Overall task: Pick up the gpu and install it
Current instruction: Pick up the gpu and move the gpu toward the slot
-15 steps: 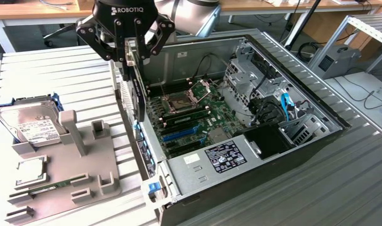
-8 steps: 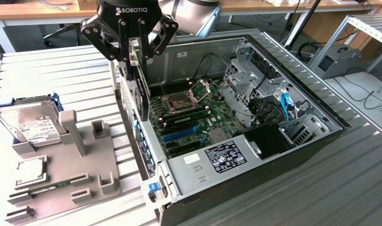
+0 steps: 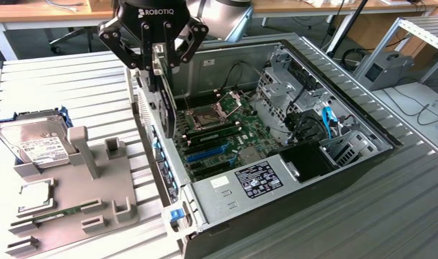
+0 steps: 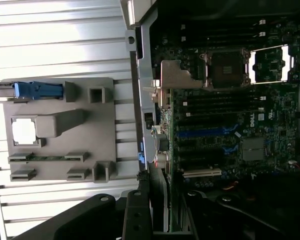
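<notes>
You have the graphics card [image 3: 164,108] pinched between the fingers of your gripper [image 3: 160,63]; the jaws stand partly closed, one finger pressed on each face of the card; the card hangs upright and edge-on, its long side running down from the gripper; it sits over the open computer case [image 3: 363,127], close along the case wall on the exterior view's left; below it lies the motherboard [image 3: 230,132] with its blue slots [image 3: 208,154]; you cannot tell whether the card's lower edge touches anything; in the wrist view the card [image 4: 160,192] runs out between the fingers [image 4: 135,215] towards the board [image 4: 230,125]; beside the case, on the slatted table [image 3: 75,81], the grey rack [image 3: 96,210] holds a hard drive [image 3: 35,143], a square chip [image 3: 35,194] and a memory stick [image 3: 57,213].
</notes>
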### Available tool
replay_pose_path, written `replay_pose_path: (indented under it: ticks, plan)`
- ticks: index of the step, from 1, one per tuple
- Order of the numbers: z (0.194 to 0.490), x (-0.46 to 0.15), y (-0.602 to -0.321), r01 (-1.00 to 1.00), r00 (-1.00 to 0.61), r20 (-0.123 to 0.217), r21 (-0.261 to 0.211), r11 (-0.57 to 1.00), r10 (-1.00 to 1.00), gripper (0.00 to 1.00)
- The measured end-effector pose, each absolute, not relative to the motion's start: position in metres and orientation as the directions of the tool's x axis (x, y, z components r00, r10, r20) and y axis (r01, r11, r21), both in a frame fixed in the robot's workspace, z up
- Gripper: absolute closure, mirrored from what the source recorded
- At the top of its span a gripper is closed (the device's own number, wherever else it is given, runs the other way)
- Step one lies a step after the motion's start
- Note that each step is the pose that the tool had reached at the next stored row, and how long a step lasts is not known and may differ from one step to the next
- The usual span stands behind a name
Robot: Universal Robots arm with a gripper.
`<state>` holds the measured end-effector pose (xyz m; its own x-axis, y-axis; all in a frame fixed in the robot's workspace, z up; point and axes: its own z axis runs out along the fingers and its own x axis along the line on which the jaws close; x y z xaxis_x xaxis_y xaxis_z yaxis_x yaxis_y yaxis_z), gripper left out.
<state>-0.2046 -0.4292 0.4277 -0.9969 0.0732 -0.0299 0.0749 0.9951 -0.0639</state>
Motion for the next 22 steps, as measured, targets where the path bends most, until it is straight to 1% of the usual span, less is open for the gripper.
replay_pose_path:
  ticks: [22]
  plan:
    - [0.424, -0.185, -0.429, 0.075, -0.997, -0.030, -0.067, 0.995, 0.073, 0.71]
